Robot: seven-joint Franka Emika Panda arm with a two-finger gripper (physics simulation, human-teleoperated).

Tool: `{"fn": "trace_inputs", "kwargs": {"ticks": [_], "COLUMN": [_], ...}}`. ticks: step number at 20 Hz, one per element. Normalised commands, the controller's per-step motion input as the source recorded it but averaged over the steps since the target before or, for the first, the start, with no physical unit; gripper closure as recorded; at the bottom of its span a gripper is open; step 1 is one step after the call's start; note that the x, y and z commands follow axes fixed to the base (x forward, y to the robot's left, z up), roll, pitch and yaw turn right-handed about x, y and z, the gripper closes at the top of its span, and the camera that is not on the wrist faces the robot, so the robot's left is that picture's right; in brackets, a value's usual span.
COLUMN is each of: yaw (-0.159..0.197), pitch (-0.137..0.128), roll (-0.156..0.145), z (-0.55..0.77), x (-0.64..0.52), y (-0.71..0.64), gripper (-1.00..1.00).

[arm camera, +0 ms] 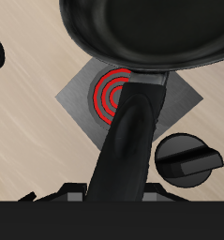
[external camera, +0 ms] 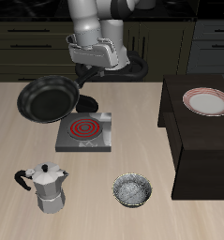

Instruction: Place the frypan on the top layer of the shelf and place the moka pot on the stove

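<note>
My gripper point(external camera: 93, 77) is shut on the long handle of the black frypan point(external camera: 48, 98), which hangs tilted in the air above the table beside the stove point(external camera: 102, 142). In the wrist view the frypan point(arm camera: 151, 33) and its handle run out from the gripper point(arm camera: 118, 192) over the stove point(arm camera: 184, 98) and its red coil. The silver moka pot point(external camera: 48, 186) stands upright on the table near the front edge, apart from the stove. The dark shelf point(external camera: 202, 150) stands at the side of the table, far from the pan.
A white plate with a pink rim point(external camera: 207, 101) lies on the shelf's top. A small silvery patterned bowl point(external camera: 132, 191) sits near the front edge between moka pot and shelf. A black round knob point(arm camera: 186, 159) shows beside the stove.
</note>
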Motion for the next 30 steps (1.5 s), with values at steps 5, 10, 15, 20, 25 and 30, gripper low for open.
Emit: {"fn": "trace_inputs", "kwargs": {"ticks": [5,10,15,20,25,30], "yaw": [0.211,0.218,0.265,0.211,0.143,0.157], "pitch": [-0.008,-0.019,-0.005,-0.012,0.004,-0.004], "roll": [0.018,-0.012,0.014,-0.017,-0.031,-0.047], "z": [0.22,0.18,0.14,0.10,0.04,0.07], "x": [-0.18,-0.05,-0.02,0.03,0.04,0.10], "y": [-0.29,-0.13,-0.02,-0.03,-0.18,-0.27], "gripper": [1.00,1.00,1.00,1.00,1.00,1.00]}}
